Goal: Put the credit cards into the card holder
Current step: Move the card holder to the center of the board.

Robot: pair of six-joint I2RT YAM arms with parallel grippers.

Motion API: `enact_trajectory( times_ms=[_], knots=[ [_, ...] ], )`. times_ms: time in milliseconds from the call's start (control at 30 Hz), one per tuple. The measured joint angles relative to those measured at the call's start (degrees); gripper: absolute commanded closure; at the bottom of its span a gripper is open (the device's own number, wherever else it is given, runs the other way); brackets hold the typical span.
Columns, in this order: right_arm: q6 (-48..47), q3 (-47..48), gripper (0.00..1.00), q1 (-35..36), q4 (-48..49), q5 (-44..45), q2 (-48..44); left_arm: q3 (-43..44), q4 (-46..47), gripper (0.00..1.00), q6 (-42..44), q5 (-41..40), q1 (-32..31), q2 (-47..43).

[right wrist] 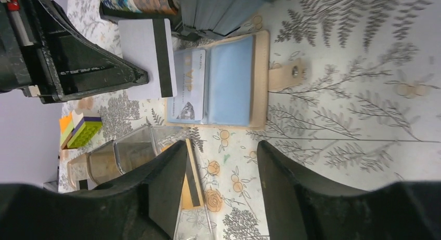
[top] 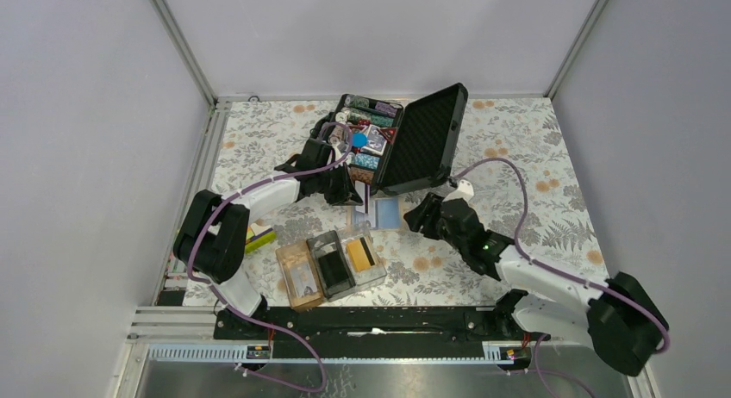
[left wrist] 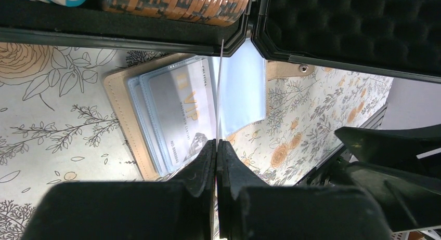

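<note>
Left claw [left wrist: 217,146] clenched on a pale, black-striped credit card [right wrist: 148,58], held on edge just beyond the card holder [top: 312,247], over an open tan wallet [right wrist: 229,79] on the floral counter [top: 534,157]. One gold-orange card [top: 363,254] sits in the holder's rightmost compartment. Right claw [right wrist: 219,149], released, hovers to the holder's right. An open black chip case [top: 427,135] stands farther behind the holder, close to the held card's top edge. Coloured blocks [top: 261,239] lie to the holder's left.
</note>
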Motion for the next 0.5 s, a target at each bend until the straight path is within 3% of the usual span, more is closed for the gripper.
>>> enact_trajectory(
  times_ms=[133, 333, 500],
  knots=[
    [0.52, -2.25, 0.39, -0.44, -3.67, 1.84, -5.57, 0.00, 0.00, 1.00, 0.00, 0.00, 0.00, 0.00],
    [0.85, -5.77, 0.40, -3.63, -5.25, 1.49, -2.29, -0.02, -0.13, 1.00, 0.09, -0.24, 0.00, -0.13],
    [1.20, -9.03, 0.43, -6.86, -0.48, -1.29, -0.37, -0.33, -0.63, 1.00, 0.28, -0.72, 0.24, -2.01]
  ],
)
